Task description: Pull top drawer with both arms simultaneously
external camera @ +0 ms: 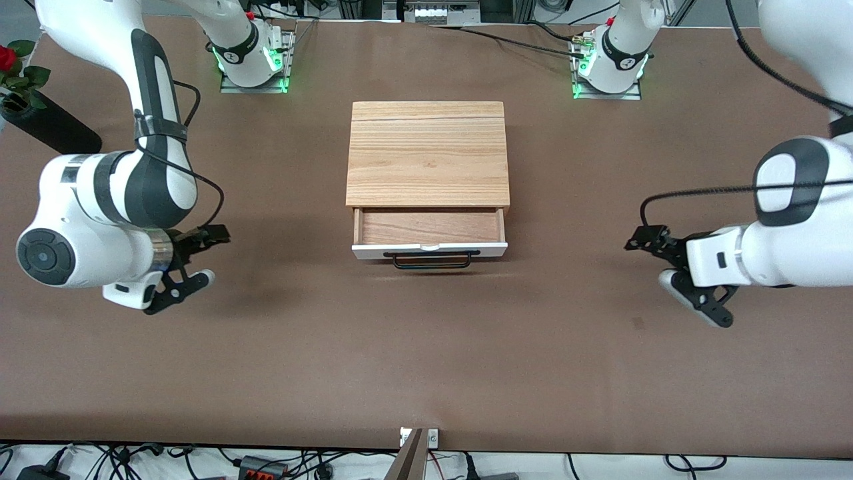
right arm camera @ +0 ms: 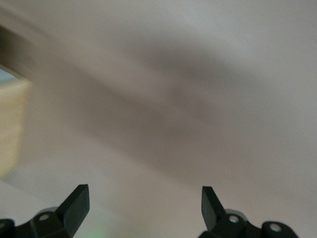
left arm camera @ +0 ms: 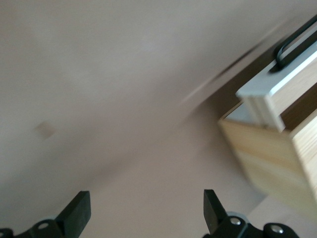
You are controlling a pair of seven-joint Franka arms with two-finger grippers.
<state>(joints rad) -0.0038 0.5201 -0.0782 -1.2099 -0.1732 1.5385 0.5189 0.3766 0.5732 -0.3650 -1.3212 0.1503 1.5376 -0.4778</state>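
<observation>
Wooden cabinet (external camera: pixel 427 152) sits mid-tabletop (external camera: pixel 426 360), and the top drawer (external camera: pixel 429 235) already stands part-way out of it toward the front camera, its light wood floor showing and its black bar handle (external camera: pixel 433 261) free of any grip. Toward the right arm's end of the tabletop from the cabinet, the right pincer (external camera: pixel 188 265) hangs high over bare brown surface, fingers spread and holding nothing. Toward the left arm's end, the left pincer (external camera: pixel 673 283) is likewise spread and empty, well apart from the handle. If more pulling is wanted, the risk is uneven timing: one arm hooking the bar first could skew the drawer in its runners or drag the light cabinet along.
</observation>
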